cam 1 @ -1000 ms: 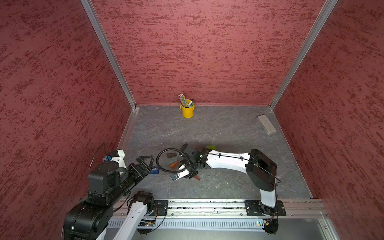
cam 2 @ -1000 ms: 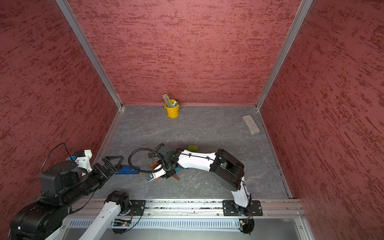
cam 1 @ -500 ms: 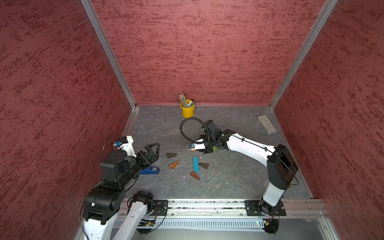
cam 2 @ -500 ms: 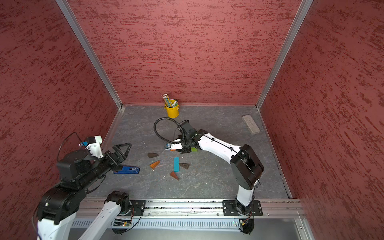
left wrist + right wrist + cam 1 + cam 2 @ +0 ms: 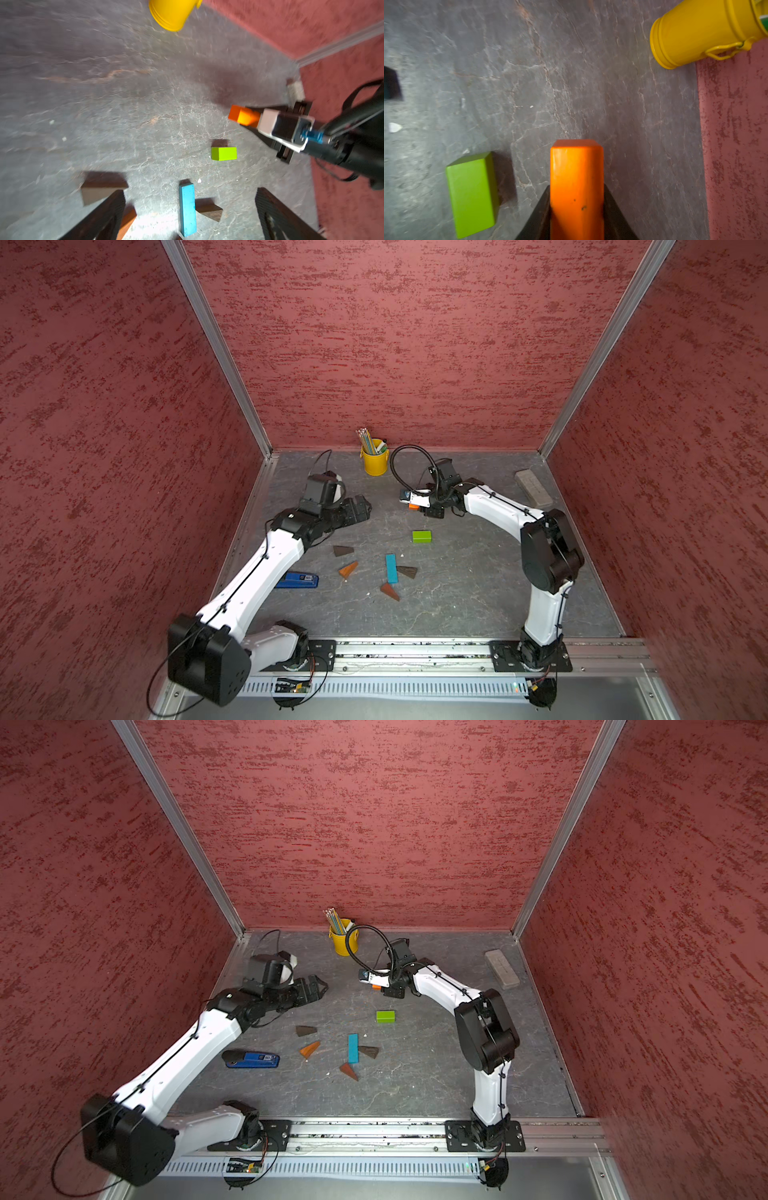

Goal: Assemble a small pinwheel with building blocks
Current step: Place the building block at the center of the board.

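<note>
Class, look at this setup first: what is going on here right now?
A pinwheel is being built from blocks, and it is at an early stage. The right gripper is shut on the orange block, apparently lifted off the table near the back. The left gripper is open and empty. The green block, blue bar and four wedges lie loose on the table, with no pinwheel shape formed yet.

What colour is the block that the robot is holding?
The block is orange, clearest in the right wrist view.
</note>
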Robot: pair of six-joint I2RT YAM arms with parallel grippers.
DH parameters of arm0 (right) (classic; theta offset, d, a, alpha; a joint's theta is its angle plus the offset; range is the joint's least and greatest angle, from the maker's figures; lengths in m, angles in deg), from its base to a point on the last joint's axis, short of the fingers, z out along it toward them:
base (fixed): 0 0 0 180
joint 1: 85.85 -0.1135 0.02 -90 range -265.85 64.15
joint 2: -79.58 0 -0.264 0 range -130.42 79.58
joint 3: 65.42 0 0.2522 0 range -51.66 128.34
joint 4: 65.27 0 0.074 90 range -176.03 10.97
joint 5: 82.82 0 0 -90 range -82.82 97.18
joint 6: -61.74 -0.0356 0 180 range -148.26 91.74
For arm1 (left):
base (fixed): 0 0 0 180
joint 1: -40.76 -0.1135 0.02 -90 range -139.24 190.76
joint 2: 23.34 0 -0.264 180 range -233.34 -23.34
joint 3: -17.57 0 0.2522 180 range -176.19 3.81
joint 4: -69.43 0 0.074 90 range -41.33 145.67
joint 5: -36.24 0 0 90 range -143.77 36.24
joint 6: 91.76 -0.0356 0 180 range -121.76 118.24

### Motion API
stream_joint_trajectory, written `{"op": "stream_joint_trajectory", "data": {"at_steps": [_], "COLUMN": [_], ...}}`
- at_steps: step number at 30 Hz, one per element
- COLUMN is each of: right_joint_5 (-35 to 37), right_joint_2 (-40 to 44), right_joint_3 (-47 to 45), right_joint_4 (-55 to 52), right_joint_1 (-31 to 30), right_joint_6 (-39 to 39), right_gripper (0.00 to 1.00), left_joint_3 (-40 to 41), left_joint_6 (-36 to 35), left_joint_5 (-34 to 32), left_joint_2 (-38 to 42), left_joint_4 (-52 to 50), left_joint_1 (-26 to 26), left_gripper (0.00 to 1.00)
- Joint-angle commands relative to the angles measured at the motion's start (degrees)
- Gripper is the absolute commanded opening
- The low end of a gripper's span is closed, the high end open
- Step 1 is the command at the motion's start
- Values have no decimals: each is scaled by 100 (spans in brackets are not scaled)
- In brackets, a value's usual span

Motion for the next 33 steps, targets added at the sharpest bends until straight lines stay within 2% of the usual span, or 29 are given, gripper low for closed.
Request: {"op": "stream_joint_trajectory", "data": {"at_steps": [1, 7, 14, 23, 29, 33], "right_joint_5": [190, -70, -144, -57, -255, -321], "right_joint_2": [-290, -422, -614, -654, -605, -553], "right_joint_3": [316, -22, 6, -184, -254, -402], "right_joint_4": [-169, 17, -120, -159, -240, -100], "right_joint_1": [103, 338, 363, 364, 359, 365], "right_joint_6": [121, 278, 380, 334, 302, 243], "right_gripper": [20, 20, 21, 22, 23, 31], "left_joint_3": [47, 271, 568, 278, 391, 561], "left_joint_6": [-178, -118, 55, 182, 341, 352], "left_joint_5": [-121, 184, 1069, 1314, 1351, 1358], "left_joint_2": [-249, -721, -1066, -1872, -2025, -1989], "left_joint_4": [297, 703, 1729, 2108, 2346, 2450], "left_joint_1": [84, 80, 88, 246, 348, 370], "left_gripper": [100, 100, 97, 88, 85, 85]}}
